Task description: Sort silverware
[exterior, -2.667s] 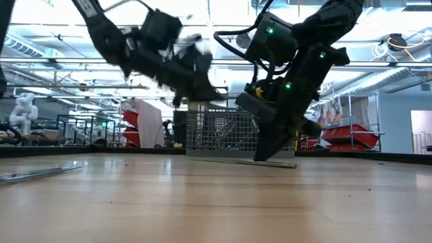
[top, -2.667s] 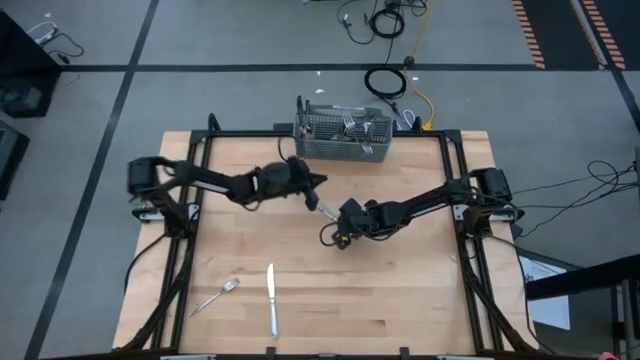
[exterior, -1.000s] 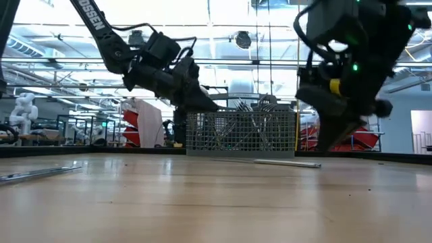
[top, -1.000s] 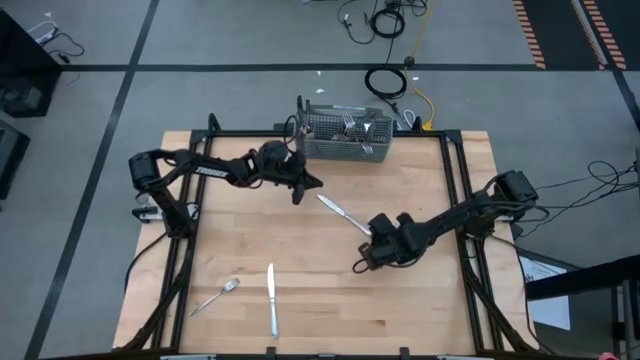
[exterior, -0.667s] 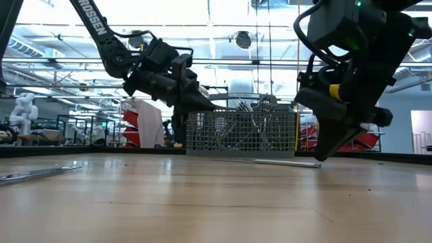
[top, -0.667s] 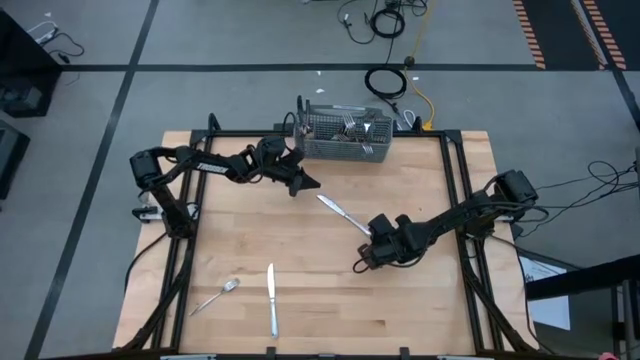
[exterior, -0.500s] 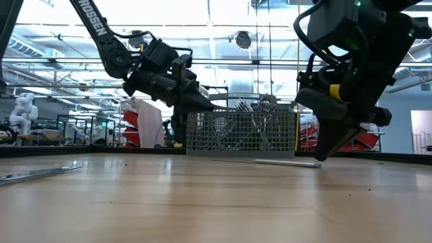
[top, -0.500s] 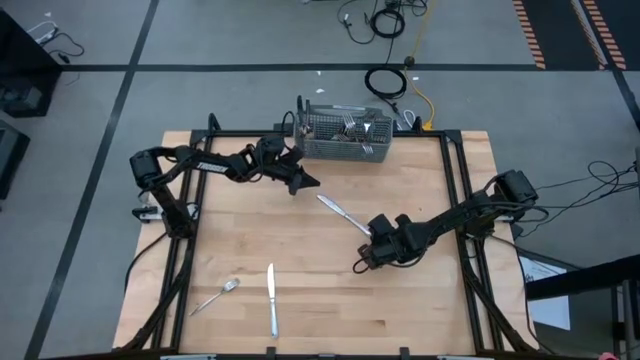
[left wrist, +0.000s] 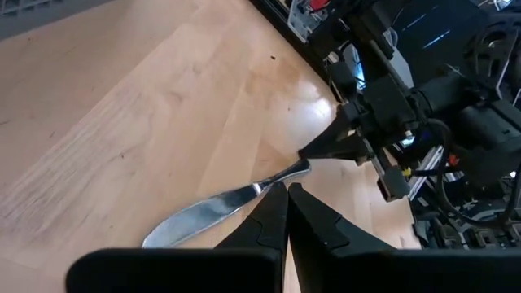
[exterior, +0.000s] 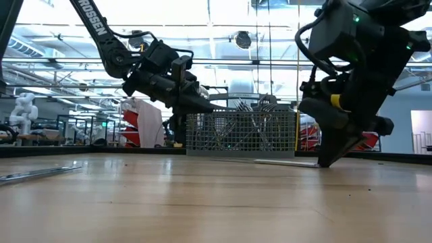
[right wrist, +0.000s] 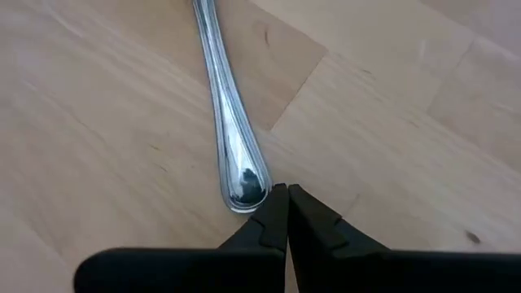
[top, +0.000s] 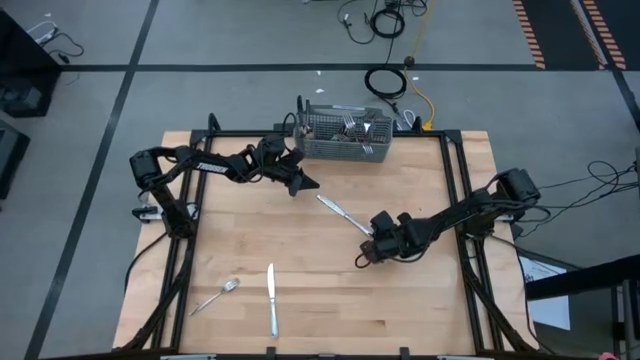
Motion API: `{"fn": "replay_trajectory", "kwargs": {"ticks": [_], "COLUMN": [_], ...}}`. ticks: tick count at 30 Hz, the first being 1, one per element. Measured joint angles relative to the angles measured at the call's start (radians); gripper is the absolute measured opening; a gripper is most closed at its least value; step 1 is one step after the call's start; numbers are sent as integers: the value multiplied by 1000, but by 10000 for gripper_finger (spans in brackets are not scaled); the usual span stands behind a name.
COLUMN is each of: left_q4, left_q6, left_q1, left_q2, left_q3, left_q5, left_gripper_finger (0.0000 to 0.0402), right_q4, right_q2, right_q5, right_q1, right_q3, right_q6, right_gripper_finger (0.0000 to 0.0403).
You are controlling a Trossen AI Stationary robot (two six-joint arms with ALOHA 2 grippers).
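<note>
At the near edge of the table a fork (top: pixel 216 297) and a table knife (top: pixel 271 300) lie side by side on the bare wood, just as they did some seconds back, so that part of the sorting looks settled. Farther in, toward the right, the right gripper (top: pixel 363 258) has slid away from the middle of the table over the last few seconds and now sits low, its fingers pressed together and empty, with the tips right at the rounded handle end of a second knife (right wrist: pixel 228 114); whether they touch the metal cannot be told. That knife (top: pixel 340 212) lies flat in the middle of the table, blade pointing up toward the basket, and it has not shifted over the last second. Beyond it the left gripper (top: pixel 312 183) has barely moved and now hangs in the air just in front of the basket, fingers all but shut and holding nothing, pointed down along the knife. At the far edge stands the wire basket (top: pixel 341 150), with the rest of the silverware (top: pixel 352 127) upright inside. My reading is that the knife has been set down between the two arms and the right one is lining up on its handle; since its fingers are closed, it would have to open them to pick it up, or else it means to nudge the knife along the wood.
</note>
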Motion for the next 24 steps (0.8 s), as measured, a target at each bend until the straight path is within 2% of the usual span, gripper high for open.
{"fn": "replay_trajectory", "kwargs": {"ticks": [6,11,17,24], "left_q4": [5,5,-2,-3], "left_q6": [-2,-14,-14,-16], "left_q1": [0,-1,-1,-1], "left_q2": [0,0,0,0], "left_q3": [0,0,0,0], "left_q5": [0,0,0,-13], "left_gripper_finger": [18,18,18,18], "right_q4": [-18,47,112,156], "right_q2": [-98,-183,-135,-61], "right_q5": [-27,6,-49,-81], "right_q1": [5,-12,-52,-50], "right_q3": [0,2,0,0], "right_q6": [2,-111,-212,-215], "right_gripper_finger": [0,0,0,0]}}
